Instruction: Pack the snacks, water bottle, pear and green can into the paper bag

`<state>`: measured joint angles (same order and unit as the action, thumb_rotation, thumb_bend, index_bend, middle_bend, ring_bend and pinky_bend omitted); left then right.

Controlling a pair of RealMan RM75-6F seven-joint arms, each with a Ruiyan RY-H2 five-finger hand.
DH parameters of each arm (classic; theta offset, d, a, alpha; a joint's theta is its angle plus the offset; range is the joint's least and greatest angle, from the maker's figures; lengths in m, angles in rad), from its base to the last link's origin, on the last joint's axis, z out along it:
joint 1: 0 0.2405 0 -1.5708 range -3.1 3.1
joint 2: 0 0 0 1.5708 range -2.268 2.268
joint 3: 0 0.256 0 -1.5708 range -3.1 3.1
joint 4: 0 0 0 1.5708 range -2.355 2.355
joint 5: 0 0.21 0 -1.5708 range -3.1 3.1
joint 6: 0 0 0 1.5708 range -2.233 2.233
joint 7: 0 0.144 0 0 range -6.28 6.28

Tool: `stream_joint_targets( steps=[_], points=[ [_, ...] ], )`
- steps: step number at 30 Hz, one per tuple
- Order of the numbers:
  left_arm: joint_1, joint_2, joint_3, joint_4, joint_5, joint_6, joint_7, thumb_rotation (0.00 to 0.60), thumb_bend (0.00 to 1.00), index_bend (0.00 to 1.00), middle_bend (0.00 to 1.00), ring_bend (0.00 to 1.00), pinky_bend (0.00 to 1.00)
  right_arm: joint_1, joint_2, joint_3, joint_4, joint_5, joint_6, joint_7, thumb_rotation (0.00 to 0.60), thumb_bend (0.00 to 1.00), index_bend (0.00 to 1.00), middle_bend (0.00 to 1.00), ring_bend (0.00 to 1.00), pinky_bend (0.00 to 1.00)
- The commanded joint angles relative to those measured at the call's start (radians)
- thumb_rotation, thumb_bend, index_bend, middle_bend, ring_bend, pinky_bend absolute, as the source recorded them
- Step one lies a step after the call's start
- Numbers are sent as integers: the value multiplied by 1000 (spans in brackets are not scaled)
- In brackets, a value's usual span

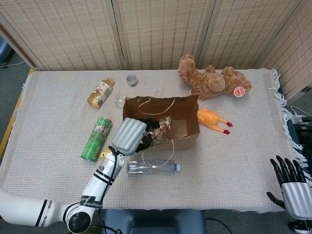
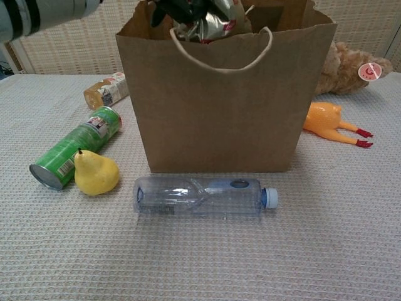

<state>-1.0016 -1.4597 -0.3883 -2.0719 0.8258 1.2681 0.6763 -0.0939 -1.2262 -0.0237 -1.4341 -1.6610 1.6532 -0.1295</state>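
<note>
Far left on the cloth: can [image 1: 96, 139] on its side, pear [image 2: 96, 173] touching it, second snack [image 1: 100, 92] further back, all still out; next, left hand [image 1: 130, 136] over the bag [image 2: 219, 100] mouth, grasping the foil snack [image 1: 158, 129] just inside the rim; best lowered deeper before letting go, kept off the front handle [image 2: 220, 59] draped outward, so the near wall isn't dragged down; released only once clear of the rim, then lifted straight up; bottle [image 2: 200, 195] lying just in front of the bag, waiting; far right, right hand [image 1: 291, 184] off the table edge, fingers spread, holding nothing.
</note>
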Motion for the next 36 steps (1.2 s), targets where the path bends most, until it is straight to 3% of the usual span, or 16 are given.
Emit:
stream_joint_targets(
  steps=[1, 5, 23, 31, 36],
  points=[
    [-13, 4, 20, 8, 26, -25, -9, 600, 422, 78, 17, 10, 211, 0, 0, 0, 1, 0, 0, -1, 600, 0, 10, 0, 0, 0],
    [-5, 8, 14, 5, 52, -12, -43, 600, 415, 36, 0, 0, 161, -1, -1, 0, 1, 0, 1, -1, 600, 0, 11, 0, 0, 0],
    [95, 142, 33, -92, 151, 47, -132, 600, 414, 32, 0, 0, 144, -2, -4, -1, 2, -4, 7, -12, 600, 0, 11, 0, 0, 0],
    [231, 315, 56, -141, 225, 121, -209, 600, 415, 41, 0, 0, 138, -4, -5, 0, 6, -3, 10, -13, 600, 0, 11, 0, 0, 0],
    [369, 455, 94, -141, 247, 130, -394, 600, 416, 66, 0, 0, 138, -4, -5, -1, 4, -5, 11, -19, 600, 0, 11, 0, 0, 0]
  ],
)
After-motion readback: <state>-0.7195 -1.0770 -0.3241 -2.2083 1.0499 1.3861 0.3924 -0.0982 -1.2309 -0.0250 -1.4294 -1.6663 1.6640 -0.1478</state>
